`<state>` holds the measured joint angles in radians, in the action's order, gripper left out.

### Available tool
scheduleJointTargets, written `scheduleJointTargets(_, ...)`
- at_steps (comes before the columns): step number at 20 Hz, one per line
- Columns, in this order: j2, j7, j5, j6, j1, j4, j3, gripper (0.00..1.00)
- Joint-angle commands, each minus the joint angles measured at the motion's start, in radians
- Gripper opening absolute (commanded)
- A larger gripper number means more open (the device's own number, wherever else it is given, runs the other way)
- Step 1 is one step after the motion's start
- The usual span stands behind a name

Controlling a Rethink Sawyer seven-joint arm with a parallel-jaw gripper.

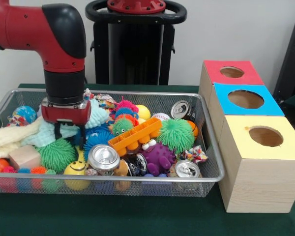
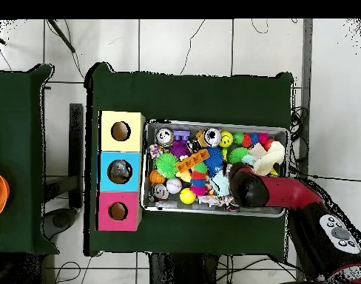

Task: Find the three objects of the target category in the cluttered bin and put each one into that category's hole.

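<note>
Over the counter's [image 1: 137, 221] green cloth, the red and black arm is reaching down into the bin [image 1: 212, 162], a silver wire basket packed with spiky balls, drink cans and an orange tray [image 1: 135, 135]. Its claw [image 1: 69, 132] is hanging low among pale cloth and blue toys at the bin's end farthest from the boxes, likely probing for the three objects; no clear plastic wads are showing. The claw's fingers are apart. Three wooden boxes [image 1: 258, 147] are waiting beside the bin's other end, holes upward.
</note>
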<state>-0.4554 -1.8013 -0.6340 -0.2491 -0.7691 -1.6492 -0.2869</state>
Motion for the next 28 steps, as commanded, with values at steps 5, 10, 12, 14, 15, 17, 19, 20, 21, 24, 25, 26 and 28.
scheduleJointTargets(5,0.061,-0.039,-0.040,-0.030,0.086,0.026,0.058,1.00)
scheduleJointTargets(10,-0.007,0.044,-0.010,-0.140,0.049,-0.037,0.033,1.00)
scheduleJointTargets(12,-0.063,0.078,0.023,-0.222,0.033,-0.069,0.021,1.00)
scheduleJointTargets(14,-0.122,0.117,0.046,-0.270,0.009,-0.102,-0.010,1.00)
scheduleJointTargets(15,-0.139,0.124,0.053,-0.288,0.005,-0.109,-0.015,1.00)
scheduleJointTargets(17,-0.166,0.142,0.064,-0.334,0.003,-0.112,-0.020,1.00)
scheduleJointTargets(19,-0.173,0.151,0.065,-0.365,0.004,-0.106,-0.025,1.00)
scheduleJointTargets(20,-0.174,0.150,0.062,-0.374,0.005,-0.103,-0.026,1.00)
scheduleJointTargets(21,-0.176,0.150,0.060,-0.376,0.002,-0.104,-0.031,1.00)
scheduleJointTargets(24,-0.177,0.144,0.047,-0.394,0.002,-0.098,-0.037,1.00)
scheduleJointTargets(25,-0.177,0.142,0.043,-0.399,0.002,-0.096,-0.038,1.00)
scheduleJointTargets(26,-0.175,0.139,0.039,-0.412,0.006,-0.089,-0.035,1.00)
scheduleJointTargets(28,-0.173,0.134,0.035,-0.416,0.004,-0.085,-0.040,1.00)
